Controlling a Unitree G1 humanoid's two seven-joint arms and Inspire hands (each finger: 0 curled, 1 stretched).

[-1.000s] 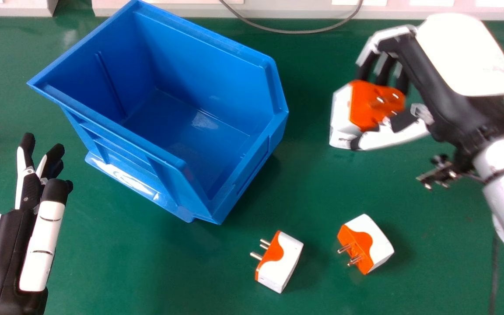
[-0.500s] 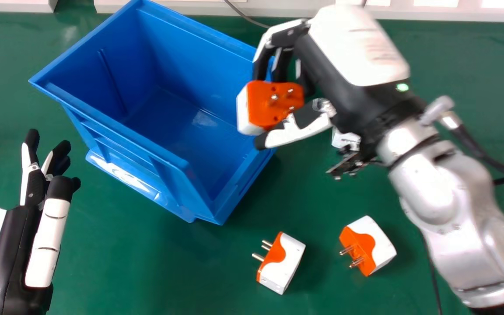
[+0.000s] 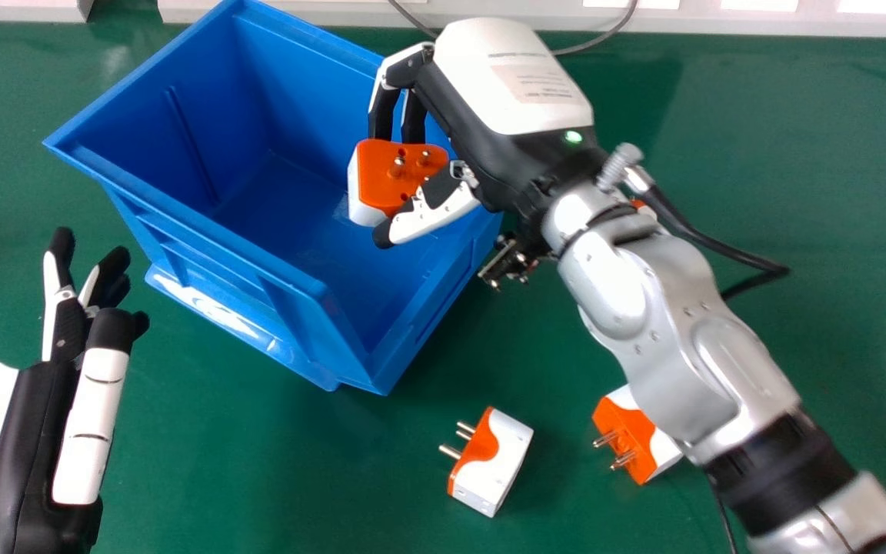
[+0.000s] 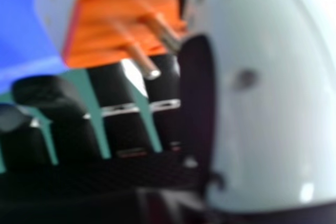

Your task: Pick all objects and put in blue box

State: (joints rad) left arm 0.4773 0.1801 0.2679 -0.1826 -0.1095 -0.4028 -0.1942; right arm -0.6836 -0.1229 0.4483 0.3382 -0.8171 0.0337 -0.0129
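1. You could read no word, brand or number for certain in either view.
2. On the white back shell of the right hand [image 3: 493,115], you had a pale, faintly reddish block of print [image 3: 539,83] in the head view, with a dark line of print just above it; both were too small to make out.
3. Low on the blue box's [image 3: 181,208] outer side, you saw a glossy strip [image 3: 220,314] with white glare across it; you could not tell whether it bore lettering.
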